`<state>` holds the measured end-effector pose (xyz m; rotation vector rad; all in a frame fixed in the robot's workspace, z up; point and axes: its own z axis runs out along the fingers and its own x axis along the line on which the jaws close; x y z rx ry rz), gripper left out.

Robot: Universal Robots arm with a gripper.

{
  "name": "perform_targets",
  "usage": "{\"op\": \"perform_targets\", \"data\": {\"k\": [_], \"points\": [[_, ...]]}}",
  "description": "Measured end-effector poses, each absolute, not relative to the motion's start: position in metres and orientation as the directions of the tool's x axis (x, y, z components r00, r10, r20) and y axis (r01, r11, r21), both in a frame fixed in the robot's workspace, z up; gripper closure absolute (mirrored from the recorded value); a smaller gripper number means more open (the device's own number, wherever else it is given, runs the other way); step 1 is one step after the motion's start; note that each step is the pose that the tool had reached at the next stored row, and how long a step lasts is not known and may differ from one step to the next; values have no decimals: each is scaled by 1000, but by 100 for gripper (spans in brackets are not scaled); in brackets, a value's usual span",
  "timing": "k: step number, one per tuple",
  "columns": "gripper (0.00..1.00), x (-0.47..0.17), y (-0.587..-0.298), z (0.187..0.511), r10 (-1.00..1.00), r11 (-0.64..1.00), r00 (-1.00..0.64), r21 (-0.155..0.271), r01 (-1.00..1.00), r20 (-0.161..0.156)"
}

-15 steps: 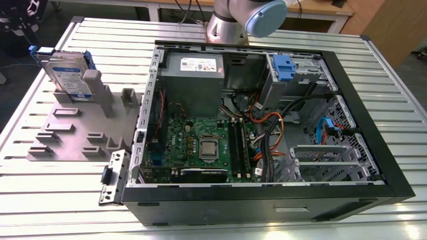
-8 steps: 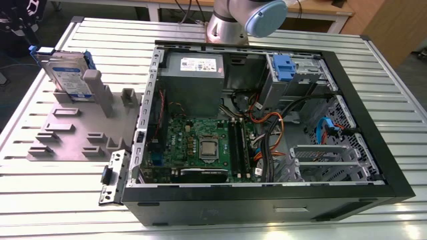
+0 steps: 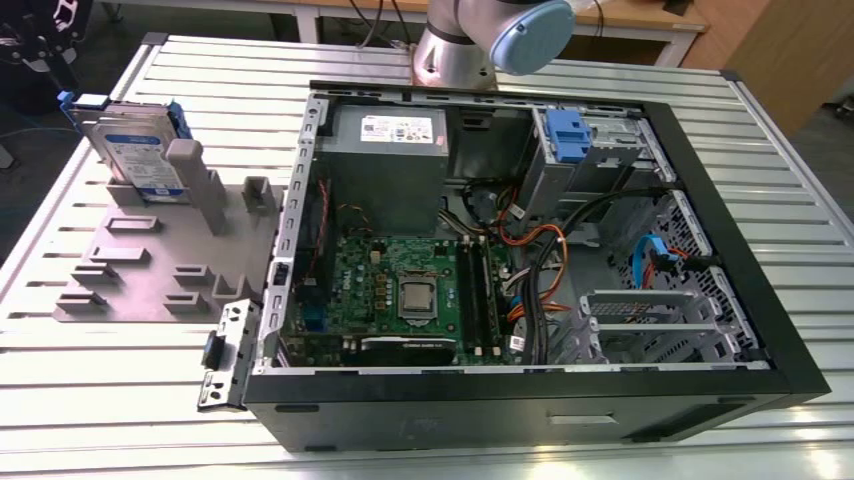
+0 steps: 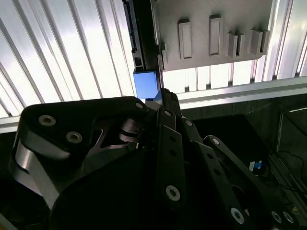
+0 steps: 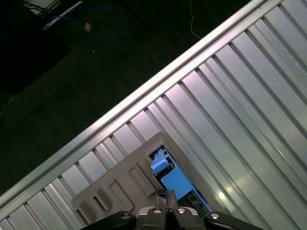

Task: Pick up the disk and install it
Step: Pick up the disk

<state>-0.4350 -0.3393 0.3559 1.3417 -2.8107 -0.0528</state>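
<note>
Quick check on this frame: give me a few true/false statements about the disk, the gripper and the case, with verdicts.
1. The disk stands upright in the grey fixture. True.
2. The gripper is clamped on the disk. False: in both wrist views it hangs above the disk, apart from it, holding nothing.
3. The computer case lies open on the slatted table. True.
4. The fixture sits to the exterior view's right of the case. False: it sits to the exterior view's left.

Space abv disk point(image 3: 134, 150) open; grey post point(image 3: 184, 165) adj.; cables point(image 3: 534, 270) crowd case point(image 3: 534, 388).
</note>
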Motion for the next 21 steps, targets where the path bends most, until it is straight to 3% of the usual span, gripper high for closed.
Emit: {"op": "perform_targets", "data": {"k": [21], "points": [[89,-435,-339,356,-866,499,-499,42,-865,9]]}}
